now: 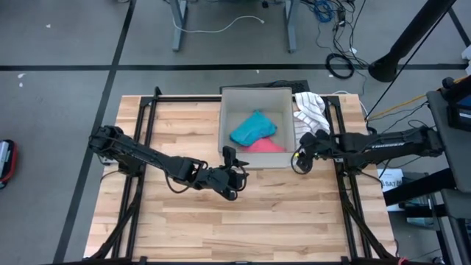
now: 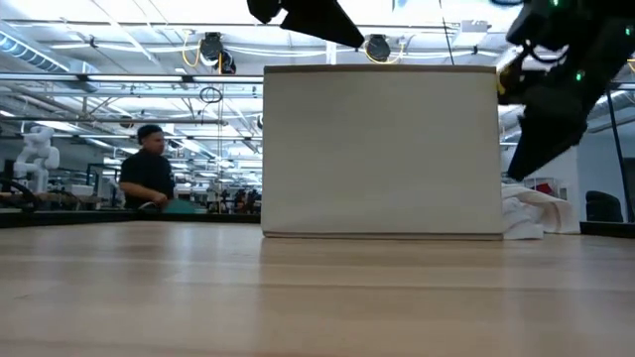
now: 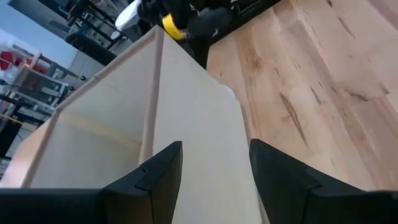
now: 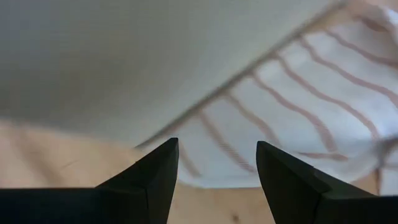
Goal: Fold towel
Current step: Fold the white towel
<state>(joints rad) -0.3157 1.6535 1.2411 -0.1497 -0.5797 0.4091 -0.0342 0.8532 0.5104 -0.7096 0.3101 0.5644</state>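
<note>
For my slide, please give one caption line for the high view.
Both open grippers, left and right, flank a box holding teal and pink cloths; striped towel lies beside it.

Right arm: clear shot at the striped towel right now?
Probably yes. The right gripper is open beside the box, empty, and the striped towel lies just ahead on the table with nothing between.

The table [image 1: 191, 221] has a top of pale wooden planks and stands on a grey floor [image 1: 66, 44] crossed by dark lines. Beyond its far edge, the grey legs of other furniture [image 1: 177, 26] rise from the floor, with a white cable [image 1: 221, 28] and a tangle of black cables [image 1: 340, 65] lying near them. From table height, a large hall opens behind, with rows of ceiling lights [image 2: 119, 84] and round lamps [image 2: 210, 46]. A person [image 2: 147, 171] in dark clothing stands at a far bench, near a white humanoid figure [image 2: 36, 149].
</note>
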